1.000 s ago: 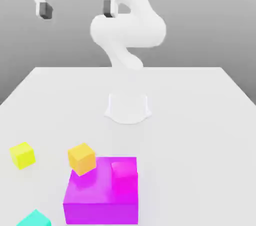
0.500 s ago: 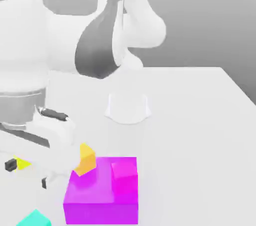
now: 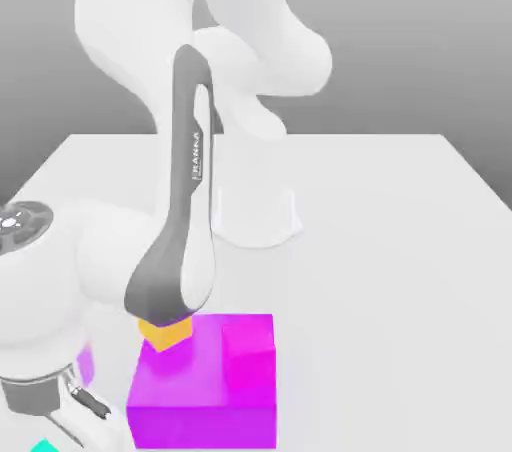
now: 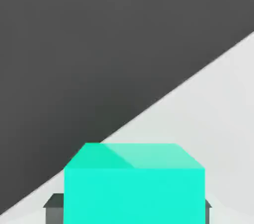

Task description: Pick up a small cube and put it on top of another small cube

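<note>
pincer clenched on the teal cube; in the hand view its two dark fingertips sit against opp. sides of the cube, one each side, w/ the cube squarely btwn them; one broad face is bright teal, the narrower face next to it is split on a slant into a darker & a paler part; past the cube, a dark grey area & a pale one meet along a straight slanting edge; can't tell if the cube is touching the worktop or lifted clear.

ext. view: white arm w/ dark grey trim reaches down to the view's lower left, its wrist partly cut off by the frame; a bit of the teal cube pokes out at the very bottom, near the left corner; orange cube is partly hidden behind the arm, its lower part overlapping the purple block's far left corner in this view; can't tell if it rests on it; pink block is at the purple block's right side, same view; purplish patch by the wrist, unclear what; arm's base stands farther back, approx. mid-worktop.
</note>
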